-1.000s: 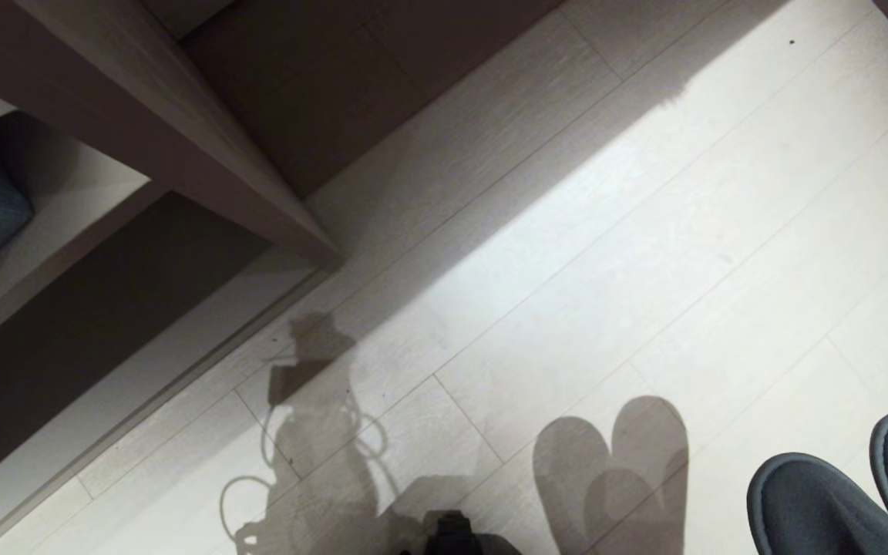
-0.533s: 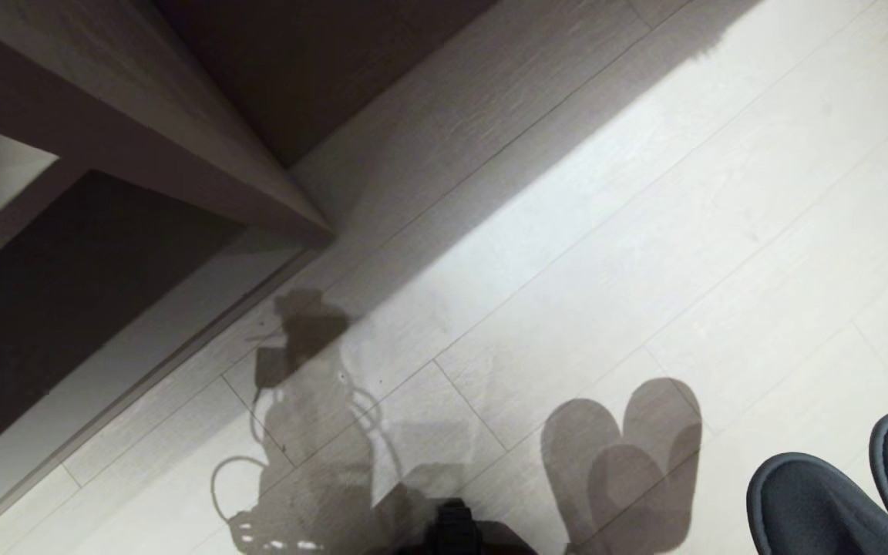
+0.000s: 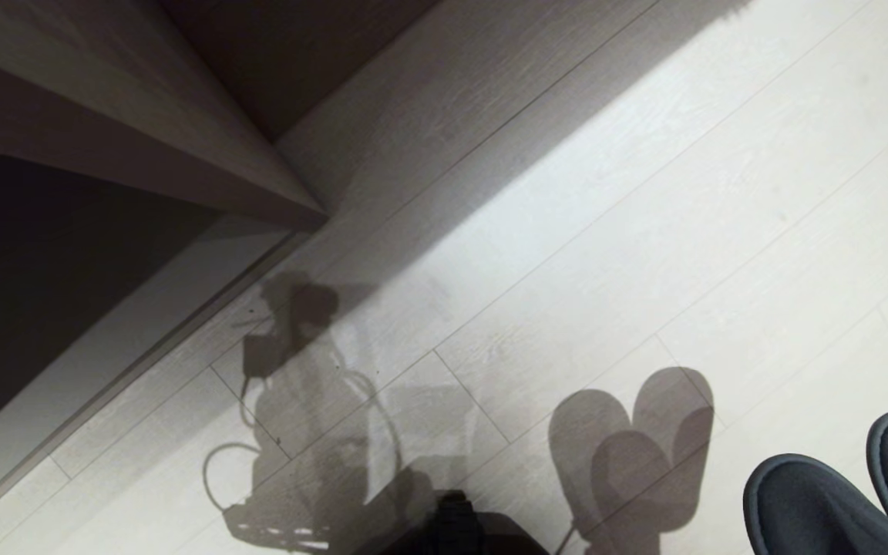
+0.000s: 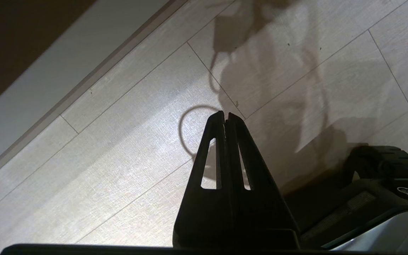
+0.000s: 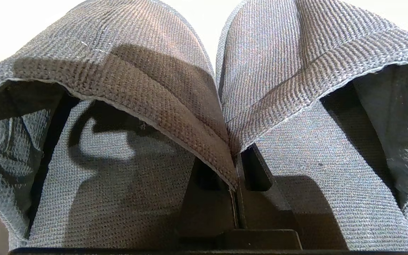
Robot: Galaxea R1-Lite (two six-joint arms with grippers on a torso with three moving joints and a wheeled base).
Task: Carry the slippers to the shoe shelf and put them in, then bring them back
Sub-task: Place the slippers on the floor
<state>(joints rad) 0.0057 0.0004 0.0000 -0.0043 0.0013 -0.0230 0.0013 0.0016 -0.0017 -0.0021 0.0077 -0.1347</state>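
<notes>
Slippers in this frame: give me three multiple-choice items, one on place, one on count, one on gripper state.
1. Where are the slippers in the head view?
A. Inside the shoe shelf
B. At the lower right, over the floor
C. Upper left

2. How many slippers show in the right wrist view?
A. One
B. Two
C. Three

3. What is the left gripper doing?
A. Shut, holding nothing
B. Open wide
C. Shut on a slipper

Answers: 1 B, their toes poke in at the lower right corner, away from the shelf. 2 B, two side by side, pinched together by the right gripper. 3 A, its fingers meet with only floor beyond them.
</notes>
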